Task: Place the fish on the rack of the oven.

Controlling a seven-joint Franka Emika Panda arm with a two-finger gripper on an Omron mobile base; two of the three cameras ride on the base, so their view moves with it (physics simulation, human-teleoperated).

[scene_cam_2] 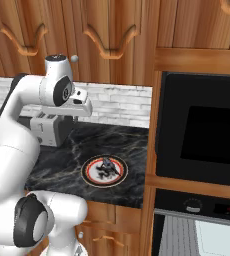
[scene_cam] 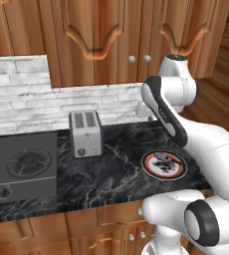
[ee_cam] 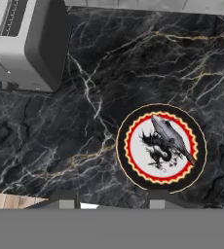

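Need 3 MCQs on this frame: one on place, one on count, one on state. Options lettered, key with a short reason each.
1. Where does the small slender grey-silver fish lie?
A. on the round red-rimmed plate
B. on the grey stove
C. on top of the toaster

2. How many slots does the small silver toaster have?
A. one
B. two
C. four

3. What is the state of the robot's two-finger gripper?
A. shut on the fish
B. open, above the black marble counter, holding nothing
C. resting on the stove

Key:
1 A: the hand view shows the fish lying across the plate's right part.
2 B: the left base view shows two slots side by side.
3 B: the fingertips stand apart, with nothing between them.
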